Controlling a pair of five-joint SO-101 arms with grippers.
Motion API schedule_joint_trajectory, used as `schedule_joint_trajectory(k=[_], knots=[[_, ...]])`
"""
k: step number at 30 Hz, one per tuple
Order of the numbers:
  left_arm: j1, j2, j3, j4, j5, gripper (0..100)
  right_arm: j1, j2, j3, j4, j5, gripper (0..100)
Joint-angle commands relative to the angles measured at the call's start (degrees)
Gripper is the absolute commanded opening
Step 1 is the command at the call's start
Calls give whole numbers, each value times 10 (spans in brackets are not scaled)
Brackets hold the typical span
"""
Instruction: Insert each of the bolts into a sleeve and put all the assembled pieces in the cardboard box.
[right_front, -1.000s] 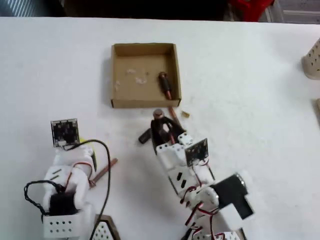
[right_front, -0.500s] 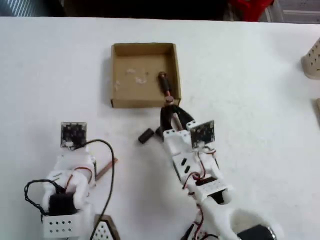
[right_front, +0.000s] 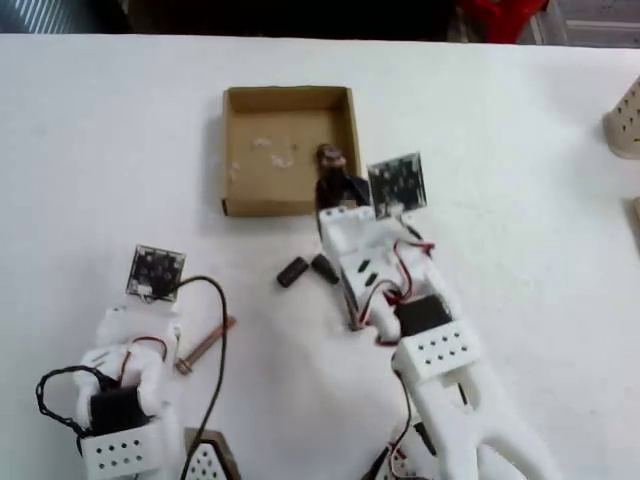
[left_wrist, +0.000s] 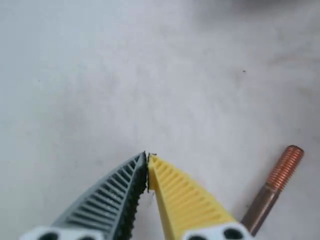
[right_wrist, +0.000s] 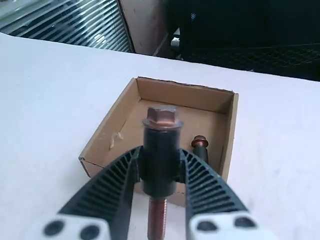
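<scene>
Right wrist view: right jaws clenched on sleeve of assembled piece (right_wrist: 160, 160), bolt head up. Gripping sleeve likely keeps bolt seated. Piece hangs at near wall of cardboard box (right_wrist: 185, 95), toward surface's far edge, probably for drop beside finished piece (right_wrist: 200, 145) inside. Left jaws pressed together, empty, beside loose bolt (left_wrist: 274, 187) near front-left corner. Spare sleeves (right_front: 293, 272) lie just outside box's near wall.

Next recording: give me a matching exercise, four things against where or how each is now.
1 left tool
2 right tool
3 loose copper-coloured threaded bolt
4 two short black cylindrical sleeves

A on white table beside left arm
B shut on copper bolt in black sleeve
C on table near brown cardboard box
D shut, empty

Pairs: 1-D, 2-B, 3-A, 4-C
</scene>
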Motion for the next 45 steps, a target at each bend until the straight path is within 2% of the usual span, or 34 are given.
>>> schedule_joint_trajectory(k=[1,13,19,37,43,45], knots=[[-6,-2,0,4,-8,28,2,37,-131,66,8,18],[-6,-2,0,4,-19,28,3,364,-485,246,9,18],[-6,-2,0,4,-19,28,3,536,-682,329,78,18],[-6,-2,0,4,-19,28,23,982,-1208,553,82,23],[-6,-2,0,4,-19,28,17,1057,-1332,641,81,204],[-6,-2,0,4,-19,28,15,1068,-1377,665,78,233]])
